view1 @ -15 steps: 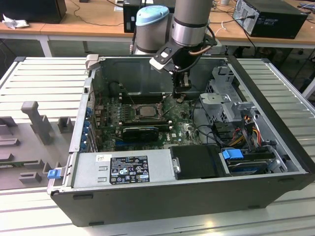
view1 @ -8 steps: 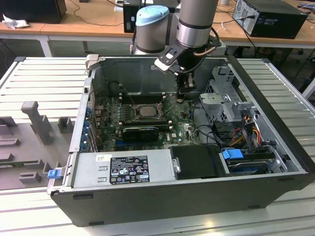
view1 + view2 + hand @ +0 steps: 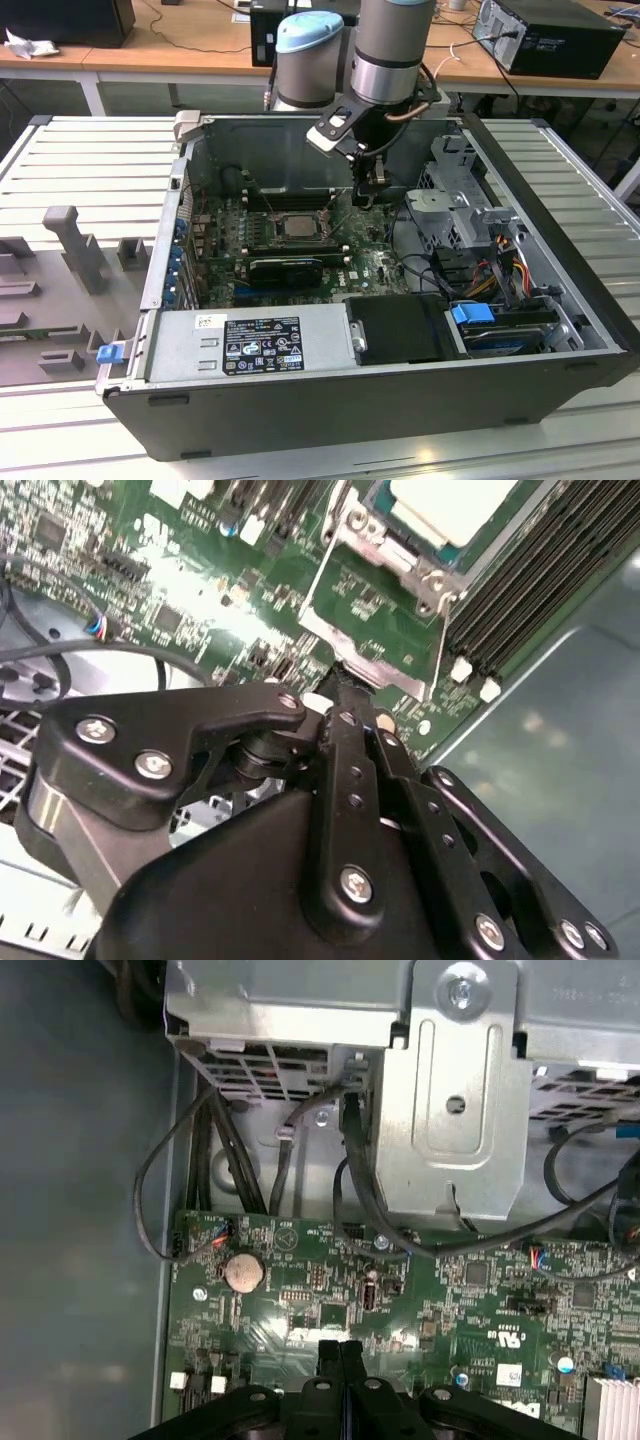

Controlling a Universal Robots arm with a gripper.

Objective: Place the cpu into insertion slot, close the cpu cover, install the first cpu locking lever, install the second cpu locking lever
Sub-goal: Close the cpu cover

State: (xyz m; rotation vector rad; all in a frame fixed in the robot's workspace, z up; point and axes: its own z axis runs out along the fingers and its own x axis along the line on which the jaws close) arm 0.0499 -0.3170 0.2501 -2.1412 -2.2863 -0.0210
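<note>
The cpu (image 3: 297,226) is a pale square chip lying in the insertion slot (image 3: 276,229) on the green board, and it also appears in the second wrist view (image 3: 450,505). The cpu cover (image 3: 405,680), a silver frame with a square window, is swung open beside the slot, with green board visible through it. My gripper (image 3: 375,195) hangs over the board at the exterior view's right of the slot. Its black fingers are shut together with nothing between them (image 3: 345,685) (image 3: 340,1348). The tips are at the cover's outer edge; I cannot tell if they touch it.
Long black memory slots (image 3: 520,590) run beside the socket. A metal drive cage (image 3: 450,1090) and black cables (image 3: 350,1190) stand beyond the gripper. A coin battery (image 3: 243,1273) sits on the board. A black card (image 3: 285,268) and the power supply (image 3: 250,340) lie nearer the case front.
</note>
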